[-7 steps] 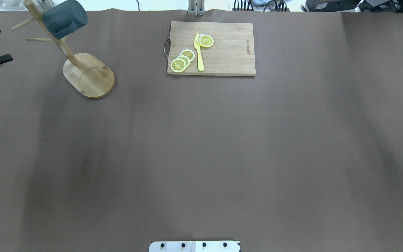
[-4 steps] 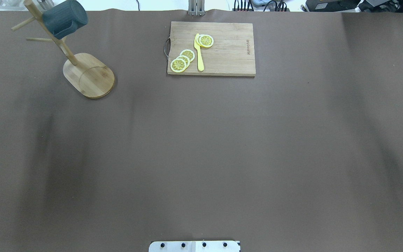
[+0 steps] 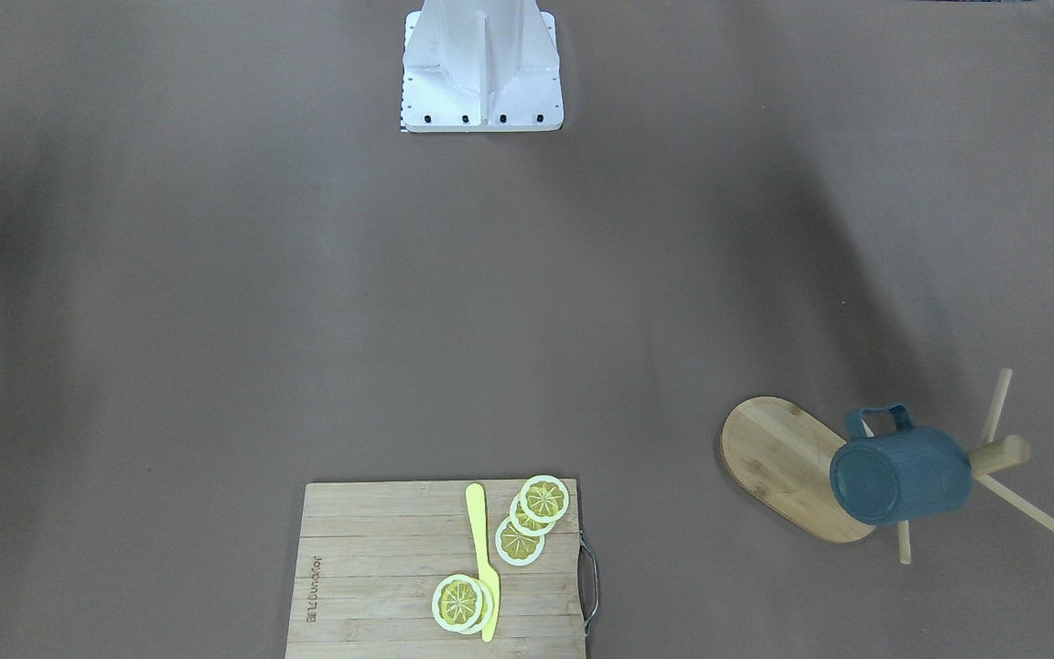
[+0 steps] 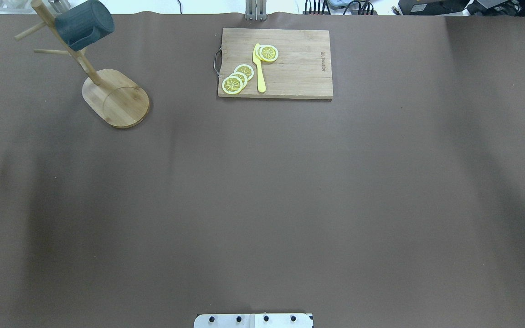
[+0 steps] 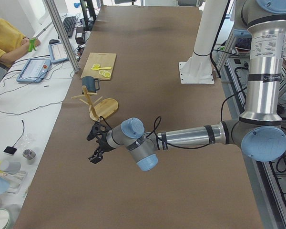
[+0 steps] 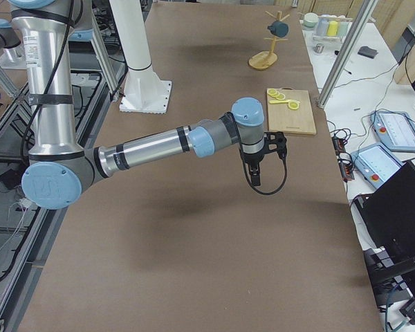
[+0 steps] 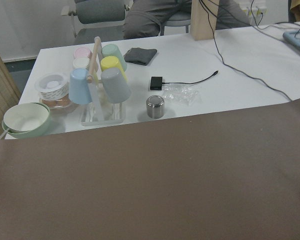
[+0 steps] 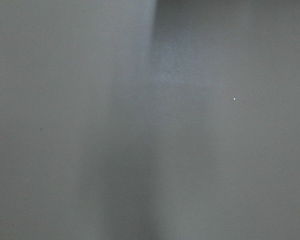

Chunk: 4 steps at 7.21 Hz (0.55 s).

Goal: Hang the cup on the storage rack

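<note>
In the front-facing view, the rectangular slatted bamboo cutting board [image 3: 371, 567] lies at the table edge opposite the white robot base [image 3: 483, 64], and the lower border of the view cuts it. On it lie a yellow plastic knife [image 3: 483, 567] and some yellow lemon slices [image 3: 545, 499]. On the robot's left of the board, well apart from it, stands the light bamboo mug tree [image 3: 774, 453]. The dark blue-teal ribbed mug [image 3: 902, 476] hangs from its peg by the handle, with its bottom turned to this camera. Between the board and the robot base lies a wide stretch of brown table cover [image 3: 216, 320].

In the overhead view, the board [image 4: 299, 68] sits close to the far table edge. The mug tree [image 4: 121, 100] stands to its left near the far left corner, and the mug [image 4: 82, 25] is high on the post. No gripper shows here.

In the exterior left view, the left gripper [image 5: 96, 143] hangs above the cover, on the near side of the mug tree [image 5: 105, 107] and farther from the board [image 5: 93, 64]. Its jaws stand open.

In the exterior right view, the right gripper [image 6: 256, 176] points down above the cover and appears beside the near corner of the board [image 6: 294, 117]. Its jaws are open too. The mug [image 6: 278, 29] hangs far behind.

The left wrist view shows the cover's edge and a white side table [image 7: 230, 85]. The right wrist view shows only a blurred grey surface.
</note>
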Each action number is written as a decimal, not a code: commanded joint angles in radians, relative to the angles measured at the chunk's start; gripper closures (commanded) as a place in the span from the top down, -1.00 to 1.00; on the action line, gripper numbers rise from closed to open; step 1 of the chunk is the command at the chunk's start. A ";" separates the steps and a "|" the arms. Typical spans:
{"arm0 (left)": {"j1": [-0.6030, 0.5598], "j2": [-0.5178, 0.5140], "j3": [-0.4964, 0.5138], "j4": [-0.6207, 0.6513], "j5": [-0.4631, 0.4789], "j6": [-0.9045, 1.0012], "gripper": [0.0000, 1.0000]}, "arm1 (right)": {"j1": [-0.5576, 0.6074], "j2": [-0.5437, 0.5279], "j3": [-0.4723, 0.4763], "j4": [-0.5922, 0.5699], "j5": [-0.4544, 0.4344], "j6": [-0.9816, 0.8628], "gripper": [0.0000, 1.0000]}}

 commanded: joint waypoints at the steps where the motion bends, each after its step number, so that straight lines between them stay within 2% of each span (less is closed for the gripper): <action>1: -0.066 -0.003 -0.026 0.274 -0.210 0.102 0.96 | 0.070 0.000 -0.102 -0.002 -0.004 -0.135 1.00; 2: -0.068 -0.005 -0.068 0.436 -0.280 0.113 0.96 | 0.081 0.000 -0.129 -0.005 -0.003 -0.177 1.00; 4: -0.065 0.024 -0.179 0.679 -0.297 0.270 0.96 | 0.092 -0.026 -0.151 -0.006 0.011 -0.214 1.00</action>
